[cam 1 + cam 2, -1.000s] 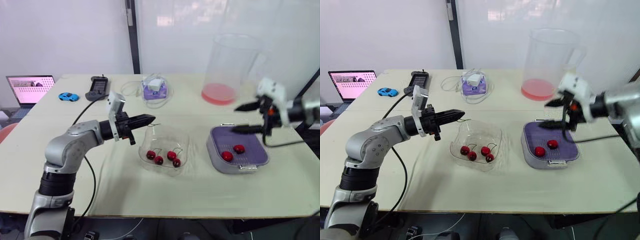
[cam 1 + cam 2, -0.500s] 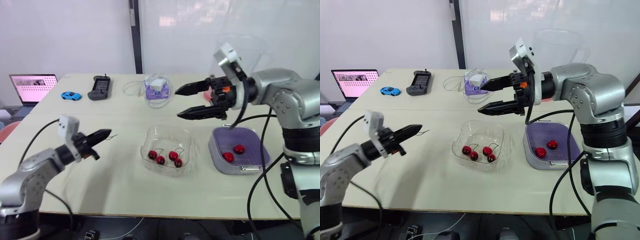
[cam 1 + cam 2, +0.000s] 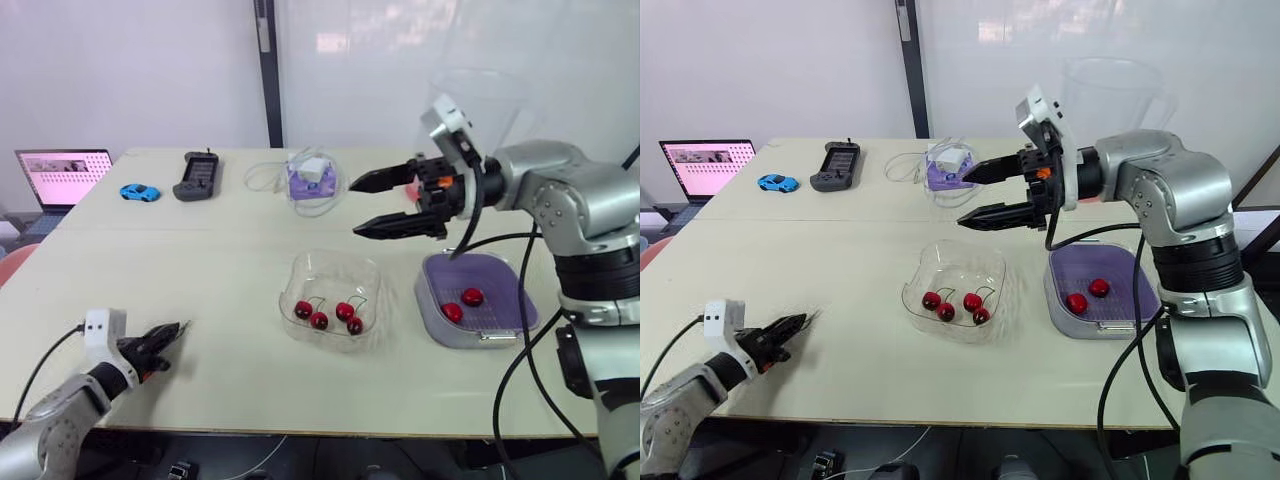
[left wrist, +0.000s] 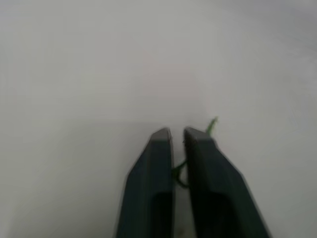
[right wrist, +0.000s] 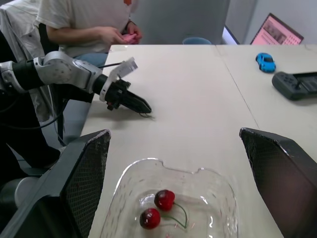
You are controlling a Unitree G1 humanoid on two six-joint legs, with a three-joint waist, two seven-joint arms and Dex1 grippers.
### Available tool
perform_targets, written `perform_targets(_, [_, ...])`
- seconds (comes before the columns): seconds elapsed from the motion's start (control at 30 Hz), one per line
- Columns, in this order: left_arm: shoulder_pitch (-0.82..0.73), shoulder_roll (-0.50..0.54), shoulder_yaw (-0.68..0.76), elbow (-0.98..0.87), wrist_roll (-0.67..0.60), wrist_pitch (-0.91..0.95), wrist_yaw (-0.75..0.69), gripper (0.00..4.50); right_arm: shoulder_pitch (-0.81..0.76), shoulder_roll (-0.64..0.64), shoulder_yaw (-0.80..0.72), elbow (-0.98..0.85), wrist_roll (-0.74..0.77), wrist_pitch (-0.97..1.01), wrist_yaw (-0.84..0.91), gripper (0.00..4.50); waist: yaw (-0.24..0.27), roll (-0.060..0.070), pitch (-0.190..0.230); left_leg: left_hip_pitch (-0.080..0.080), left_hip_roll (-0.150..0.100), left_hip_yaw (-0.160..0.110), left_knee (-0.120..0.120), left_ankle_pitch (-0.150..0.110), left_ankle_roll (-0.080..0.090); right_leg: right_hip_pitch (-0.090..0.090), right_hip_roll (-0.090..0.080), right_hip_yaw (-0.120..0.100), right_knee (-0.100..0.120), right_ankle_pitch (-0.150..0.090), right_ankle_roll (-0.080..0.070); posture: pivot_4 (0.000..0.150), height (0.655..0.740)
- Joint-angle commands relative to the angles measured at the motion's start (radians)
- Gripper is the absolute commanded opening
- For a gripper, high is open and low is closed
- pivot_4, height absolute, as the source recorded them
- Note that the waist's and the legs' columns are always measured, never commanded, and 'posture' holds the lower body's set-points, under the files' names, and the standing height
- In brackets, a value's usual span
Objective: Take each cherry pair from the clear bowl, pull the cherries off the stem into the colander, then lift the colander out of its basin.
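Left fingers lowered toward table edge (stem pinched).

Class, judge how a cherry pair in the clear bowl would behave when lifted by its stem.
The cherry pair looks round and glossy, so probably rolls if dropped. Its thin curved stem would likely flex, letting the fruit dangle.

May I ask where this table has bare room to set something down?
Bare: the table stretch between the left gripper, shut on a stem, and the clear bowl, plus the front edge. Crowded: the back, with laptop, toy car, controller and pitcher; the colander sits near the bowl.
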Motion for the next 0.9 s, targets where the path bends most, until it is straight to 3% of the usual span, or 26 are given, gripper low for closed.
perform_targets(0.03, [-0.013,0.004,0.090,0.039,-0.028,-0.037,0.017,2.42,-0.031,-0.033,-0.028,-0.023,0.006,0.023,0.001,4.50,-0.001,0.000,0.000,0.000,0.000,0.000,0.000,0.000,0.000,0.000,0.000,0.000,0.000,0.000,0.000,0.150,0.7332])
perform_targets(0.17, [-0.050,0.028,0.139,0.038,-0.059,-0.057,0.010,4.47,-0.015,-0.060,-0.031,-0.051,0.015,0.050,0.003,4.50,-0.003,0.000,0.000,0.000,0.000,0.000,0.000,0.000,0.000,0.000,0.000,0.000,0.000,0.000,0.000,0.150,0.7332])
perform_targets(0.33, [-0.130,0.115,0.156,-0.006,-0.110,-0.061,-0.067,4.47,-0.008,-0.087,-0.054,-0.088,0.029,0.098,-0.023,4.50,0.001,0.000,0.000,0.000,0.000,0.000,0.000,0.000,0.000,0.000,0.000,0.000,0.000,0.000,0.000,0.150,0.7332])
perform_targets(0.57, [-0.252,0.326,-0.053,-0.166,-0.161,0.030,-0.339,4.47,0.049,-0.128,-0.024,-0.183,-0.018,0.069,-0.066,4.50,-0.001,0.000,0.000,0.000,0.000,0.001,-0.001,0.000,0.000,0.000,0.000,0.000,-0.001,0.000,0.000,0.150,0.7332])
perform_targets(0.67, [-0.305,0.393,-0.153,-0.213,-0.111,0.000,-0.422,4.47,0.071,-0.142,0.014,-0.238,-0.040,0.070,-0.075,4.50,-0.006,0.001,0.001,0.000,0.000,0.001,-0.001,0.000,0.000,-0.001,0.001,0.000,-0.001,0.000,0.000,0.150,0.7332])
perform_targets(0.77, [-0.350,0.417,-0.221,-0.226,-0.072,-0.033,-0.473,4.47,0.050,-0.137,0.081,-0.242,-0.106,0.104,-0.130,4.50,-0.014,0.001,0.001,0.000,0.001,0.001,-0.002,0.000,0.000,-0.002,0.002,0.002,0.000,0.000,0.000,0.150,0.7332])
perform_targets(0.9, [-0.411,0.393,-0.258,-0.213,-0.063,-0.042,-0.479,4.47,-0.053,-0.108,0.267,-0.232,-0.123,0.308,-0.112,4.50,-0.015,0.001,0.001,0.000,0.001,0.001,-0.002,0.000,0.000,-0.002,0.002,0.002,0.000,0.000,0.000,0.150,0.7332])
